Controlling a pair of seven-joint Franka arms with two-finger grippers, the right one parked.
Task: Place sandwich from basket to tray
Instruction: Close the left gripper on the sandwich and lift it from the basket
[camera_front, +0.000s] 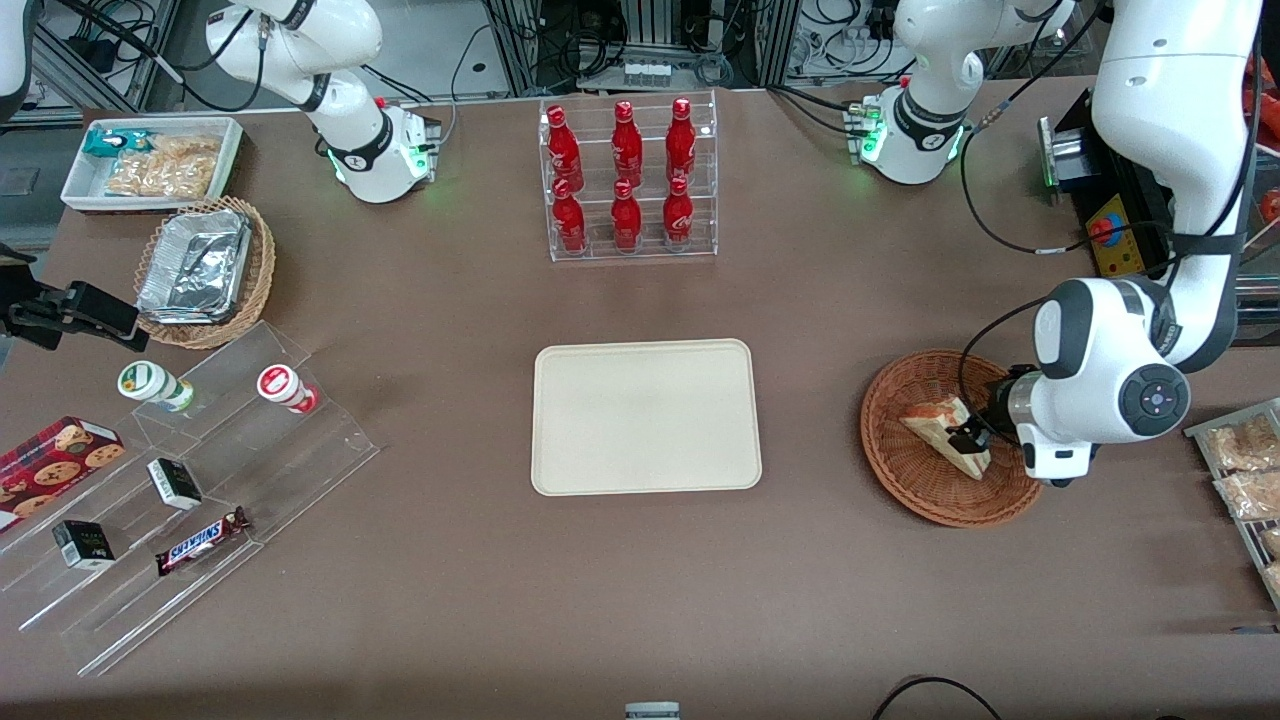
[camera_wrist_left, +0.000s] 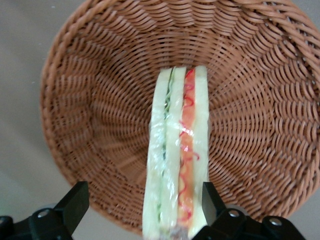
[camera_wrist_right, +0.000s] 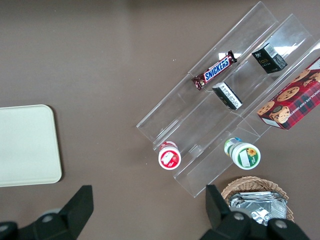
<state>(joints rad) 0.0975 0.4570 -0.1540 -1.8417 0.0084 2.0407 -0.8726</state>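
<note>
Grasp step: gripper (camera_wrist_left: 142, 205) is over the basket (camera_front: 915, 480), fingers spread wide above the sandwich (camera_wrist_left: 176, 155). Neither pad touches the bread, so not clamped yet. Next: lower to the sandwich, close, lift clear of the rim, carry to the tray (camera_front: 645, 417). Path looks free; bottle rack (camera_front: 628, 180) is well apart.

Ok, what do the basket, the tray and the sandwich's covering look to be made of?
Basket: reddish-brown woven wicker, judging by its ribbed weave. Tray: smooth matte cream, probably plastic or moulded fibre. Sandwich: pale bread under what looks like glossy, crinkled clear film. The hand sits open above the sandwich, over the basket.
</note>
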